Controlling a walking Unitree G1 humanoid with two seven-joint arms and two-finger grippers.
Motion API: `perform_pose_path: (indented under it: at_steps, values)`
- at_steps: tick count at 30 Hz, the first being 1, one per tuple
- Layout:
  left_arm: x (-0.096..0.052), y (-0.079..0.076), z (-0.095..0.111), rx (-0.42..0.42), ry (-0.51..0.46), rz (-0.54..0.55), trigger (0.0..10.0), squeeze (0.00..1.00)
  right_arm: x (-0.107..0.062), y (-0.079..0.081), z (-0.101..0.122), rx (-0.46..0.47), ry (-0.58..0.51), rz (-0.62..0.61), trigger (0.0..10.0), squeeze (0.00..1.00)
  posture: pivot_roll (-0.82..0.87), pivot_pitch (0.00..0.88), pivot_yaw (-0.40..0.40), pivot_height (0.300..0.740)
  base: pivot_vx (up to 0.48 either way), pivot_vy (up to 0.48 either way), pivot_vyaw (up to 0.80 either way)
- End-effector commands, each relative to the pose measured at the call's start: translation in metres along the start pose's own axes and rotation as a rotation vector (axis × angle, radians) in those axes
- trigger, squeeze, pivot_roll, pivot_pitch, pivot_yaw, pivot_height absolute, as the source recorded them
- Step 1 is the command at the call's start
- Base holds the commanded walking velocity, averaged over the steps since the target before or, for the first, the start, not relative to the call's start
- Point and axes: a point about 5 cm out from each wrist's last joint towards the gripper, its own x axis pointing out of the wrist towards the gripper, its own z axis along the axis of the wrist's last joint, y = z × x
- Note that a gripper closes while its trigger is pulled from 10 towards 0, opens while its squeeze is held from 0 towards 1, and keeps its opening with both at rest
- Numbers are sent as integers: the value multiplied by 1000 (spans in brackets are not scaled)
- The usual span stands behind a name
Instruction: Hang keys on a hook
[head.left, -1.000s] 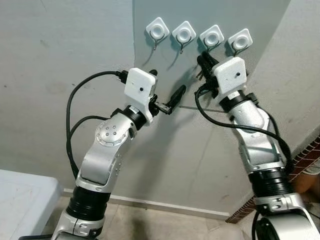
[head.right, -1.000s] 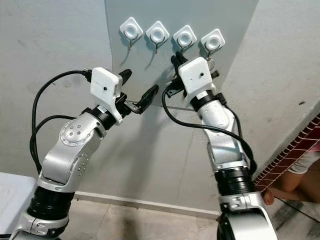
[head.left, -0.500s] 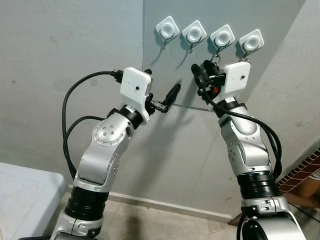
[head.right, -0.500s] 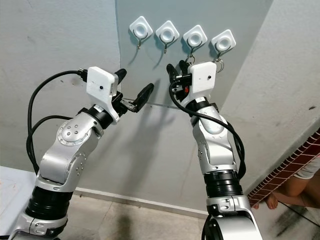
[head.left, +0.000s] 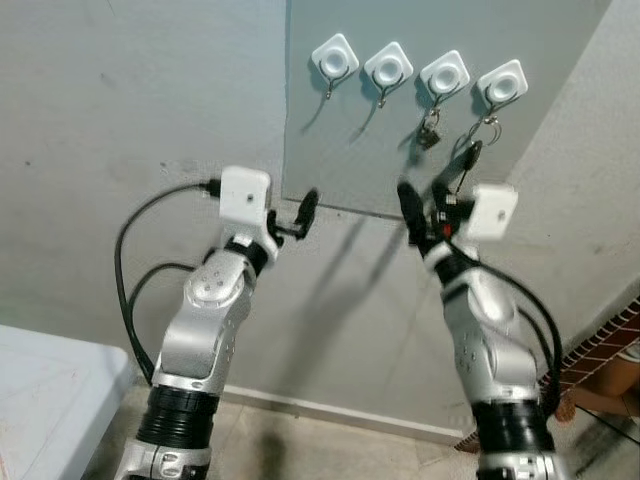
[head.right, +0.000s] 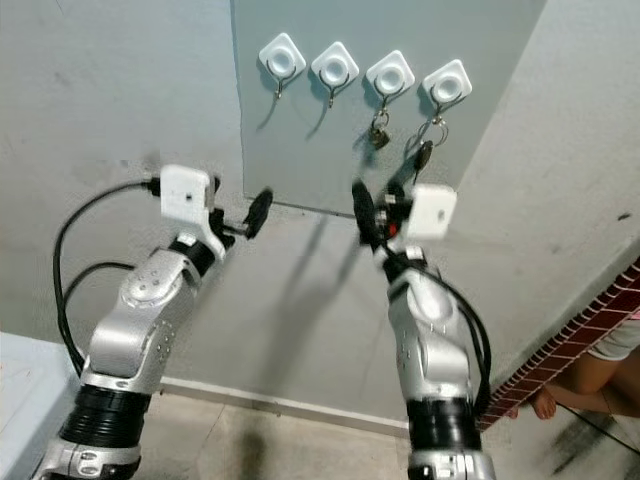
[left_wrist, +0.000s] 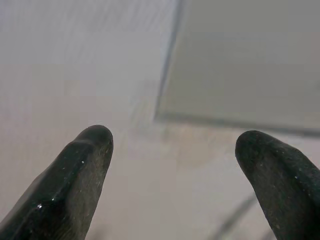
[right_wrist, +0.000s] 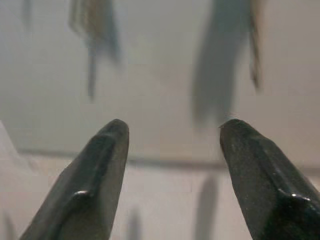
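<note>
Hanging from the hooks on the grey wall panel (head.left: 340, 150) are two key sets: a small set of keys (head.left: 430, 135) under the third hook (head.left: 444, 75), and a dark-fobbed set (head.left: 470, 152) under the fourth hook (head.left: 502, 84). The first hook (head.left: 335, 59) and second hook (head.left: 388, 67) are bare.

- Right claw (head.left: 425, 205): held below the hung keys, fingers spread, nothing pinched; the right wrist view confirms the gap, with blurred hanging shapes ahead.
- Left claw (head.left: 305, 208): raised near the panel's lower edge, fingers spread and empty in the left wrist view (left_wrist: 175, 165).
- Desk corner (head.left: 50, 390): seen at lower left.

Judged step: release and withdrawal, the hanging apparently done. It is best finished by drawing the right claw straight down and away from the wall, fingers kept apart, so that neither key set is brushed or lifted off its hook.
</note>
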Motion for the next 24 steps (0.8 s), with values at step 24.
perform_pose_path:
  at_steps: [24]
  values:
    - [-40, 30, -19, -91, -11, 64, 10000, 0, -58, -11, -4, -74, 6, -143, 10000, 0, -104, 0, -10, 740, 0, 0, 0]
